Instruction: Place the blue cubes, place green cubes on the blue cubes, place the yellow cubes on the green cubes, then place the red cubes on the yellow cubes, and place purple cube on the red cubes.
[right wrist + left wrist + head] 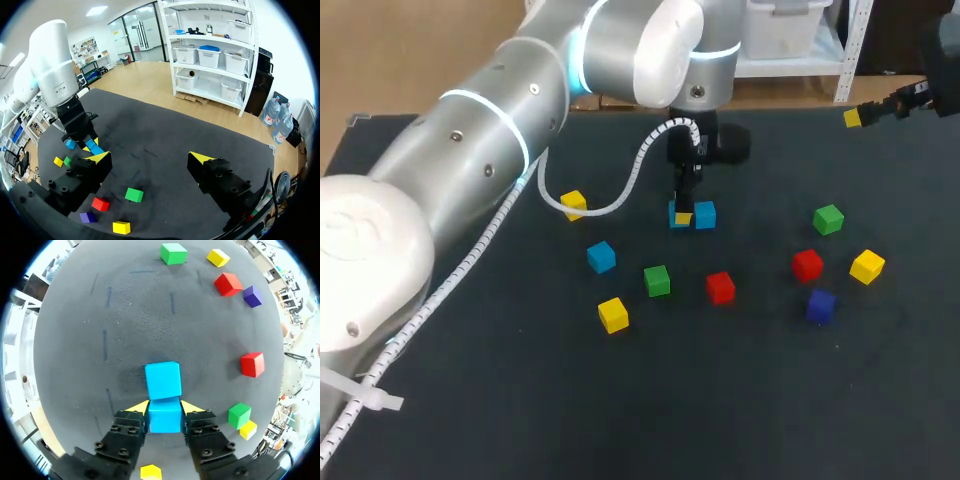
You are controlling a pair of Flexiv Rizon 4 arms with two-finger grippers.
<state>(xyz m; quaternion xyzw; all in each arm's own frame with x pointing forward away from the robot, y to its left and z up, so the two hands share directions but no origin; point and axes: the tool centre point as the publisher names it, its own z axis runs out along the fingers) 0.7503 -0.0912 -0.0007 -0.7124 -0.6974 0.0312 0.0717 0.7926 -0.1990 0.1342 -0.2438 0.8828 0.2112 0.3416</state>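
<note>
The left gripper pinches a small, matte, solid-looking bright blue cube. One yellow tip presses each opposite side face, and the cube's flat faces sit square to the fingers. It is held low at the dark grey, cloth-like table; whether it rests there I cannot tell.

A second blue cube sits directly ahead of it, face against face, turned a touch off square. Neither cube has a long axis of its own, but the pair forms a short row pointing straight out from the gripper. In the head view this row runs side to side near the table's middle.

A third blue cube lies apart on the left arm's side. Around it are a rear yellow cube, a left-hand green cube, a middle red cube and a front yellow cube.

Well apart to the right are a right-hand green cube, a right-hand red cube, a right-hand yellow cube and a purple cube.

The right gripper hangs over the far right corner with its fingers spread wide and nothing between them.
</note>
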